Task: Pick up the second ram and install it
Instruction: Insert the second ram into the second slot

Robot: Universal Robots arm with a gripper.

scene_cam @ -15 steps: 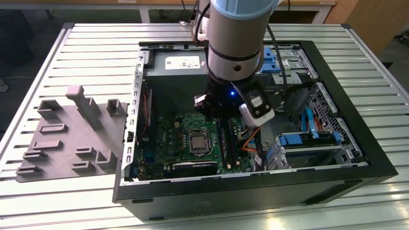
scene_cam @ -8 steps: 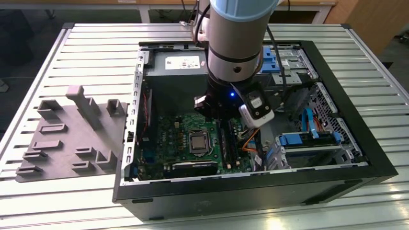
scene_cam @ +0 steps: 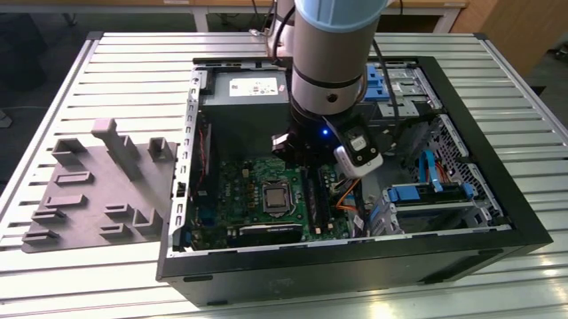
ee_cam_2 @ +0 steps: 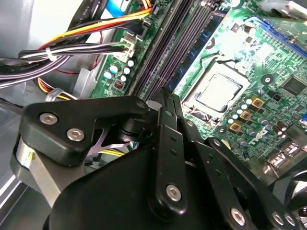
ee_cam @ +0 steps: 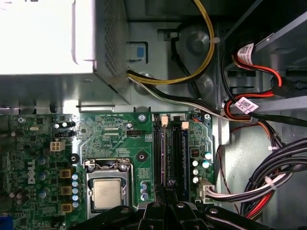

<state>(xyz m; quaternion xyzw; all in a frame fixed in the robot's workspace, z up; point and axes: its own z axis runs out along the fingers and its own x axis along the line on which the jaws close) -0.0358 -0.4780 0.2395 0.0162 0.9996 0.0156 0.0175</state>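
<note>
My gripper (ee_cam_2: 164, 98) (ee_cam: 168, 186) hangs inside the open computer case (scene_cam: 355, 262), just over the far end of the black memory slots (ee_cam: 175, 153) (scene_cam: 312, 193) beside the processor socket (ee_cam: 108, 191). Its fingers are shut together and I see nothing between them. A thin bluish-green ram (ee_cam_2: 193, 53) (ee_cam: 164, 152) stands seated upright in the slot row, its small chips showing in the second wrist view. A second bluish strip (ee_cam: 184, 153) sits two slots over; I cannot tell which stick is the second ram. In the exterior view the arm's wrist (scene_cam: 330, 100) covers the fingers.
A grey moulded fixture (scene_cam: 98, 193) with upright posts lies on the slatted table at the exterior view's left. Inside the case are the power supply (scene_cam: 244, 86), bundled cables (ee_cam: 268, 177) (ee_cam_2: 81, 38) beside the slots, and blue drive bays (scene_cam: 426, 196).
</note>
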